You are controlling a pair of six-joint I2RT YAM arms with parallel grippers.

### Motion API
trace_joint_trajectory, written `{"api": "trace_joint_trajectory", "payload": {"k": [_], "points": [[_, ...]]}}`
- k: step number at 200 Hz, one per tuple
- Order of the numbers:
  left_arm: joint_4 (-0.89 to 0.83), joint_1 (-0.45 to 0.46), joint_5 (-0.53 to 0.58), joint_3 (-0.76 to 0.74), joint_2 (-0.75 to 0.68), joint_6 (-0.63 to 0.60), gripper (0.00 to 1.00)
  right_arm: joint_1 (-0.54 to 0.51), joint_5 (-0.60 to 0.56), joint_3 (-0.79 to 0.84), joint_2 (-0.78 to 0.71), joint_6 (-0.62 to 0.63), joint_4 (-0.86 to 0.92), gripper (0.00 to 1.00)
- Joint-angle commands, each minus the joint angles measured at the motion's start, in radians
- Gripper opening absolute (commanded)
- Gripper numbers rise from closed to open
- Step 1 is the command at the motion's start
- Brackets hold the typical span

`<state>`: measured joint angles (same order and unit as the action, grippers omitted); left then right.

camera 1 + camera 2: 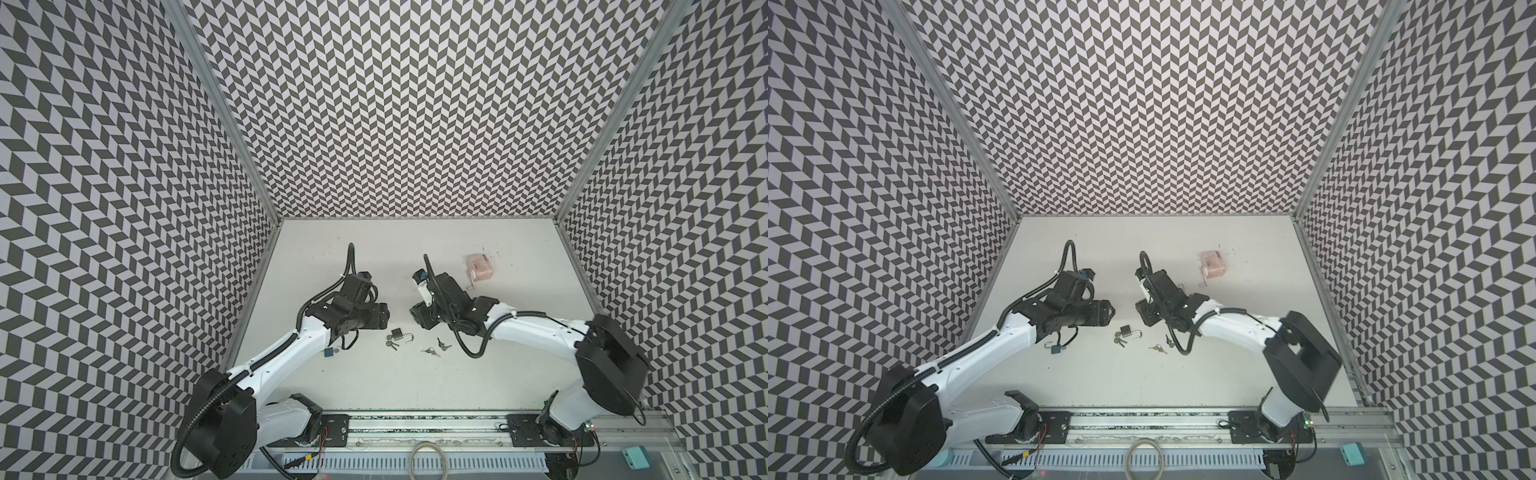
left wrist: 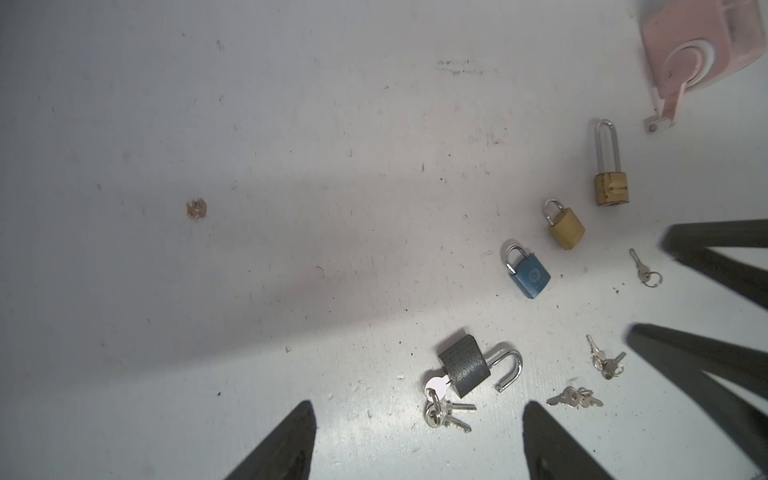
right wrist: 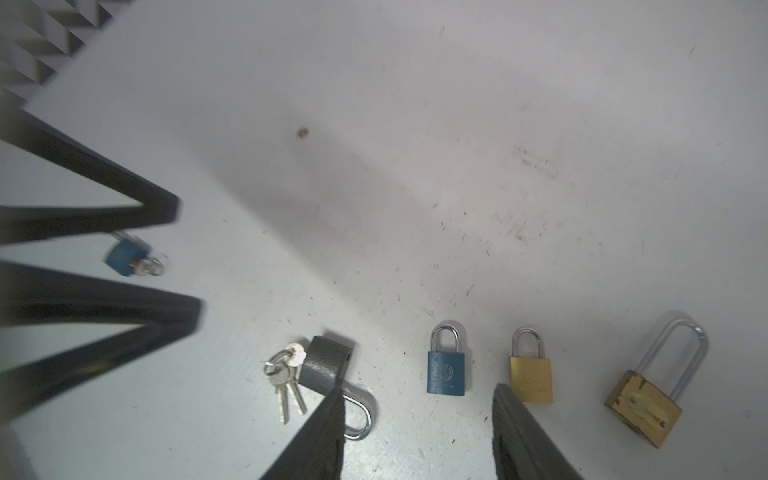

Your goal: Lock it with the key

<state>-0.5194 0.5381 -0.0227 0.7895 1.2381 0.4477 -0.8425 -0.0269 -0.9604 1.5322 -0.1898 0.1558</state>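
Fingers (image 2: pixel 548 449) of the left gripper (image 2: pixel 419 409) and right gripper (image 3: pixel 419 390) stand apart, empty, with the grey padlock (image 2: pixel 465 365) flat on the table (image 1: pixel 415 386) between them. A push could skid it, or its swung-out shackle (image 2: pixel 510 362) could miss the hole. The long axis runs across the table, with the key (image 2: pixel 436 384) toward the left arm and the shackle toward the right.

I find no lettering I can read from my wrist cameras. The blue padlock (image 3: pixel 446 371) bears a round embossed emblem, the small brass padlock (image 3: pixel 531 380) faint stamped lines, the grey padlock (image 2: pixel 465 366) a raised band across its body; all too blurred to make out
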Motion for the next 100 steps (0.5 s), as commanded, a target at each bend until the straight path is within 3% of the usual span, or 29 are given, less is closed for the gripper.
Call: {"api": "trace_joint_trajectory", "payload": {"k": [1, 25, 49, 100], "points": [[-0.049, 0.018, 0.109, 0.021, 0.012, 0.022, 0.77, 0.0, 0.032, 0.092, -0.082, -0.045, -0.079, 0.55], [0.023, 0.092, 0.023, 0.011, 0.056, -0.019, 0.73, 0.002, -0.034, 0.196, -0.193, -0.122, -0.114, 0.53], [-0.048, 0.212, 0.154, 0.069, 0.196, -0.014, 0.83, 0.007, -0.058, 0.252, -0.27, -0.135, -0.125, 0.52], [-0.063, 0.255, 0.231, 0.105, 0.355, 0.023, 0.79, 0.02, -0.045, 0.269, -0.334, -0.119, -0.114, 0.51]]}}
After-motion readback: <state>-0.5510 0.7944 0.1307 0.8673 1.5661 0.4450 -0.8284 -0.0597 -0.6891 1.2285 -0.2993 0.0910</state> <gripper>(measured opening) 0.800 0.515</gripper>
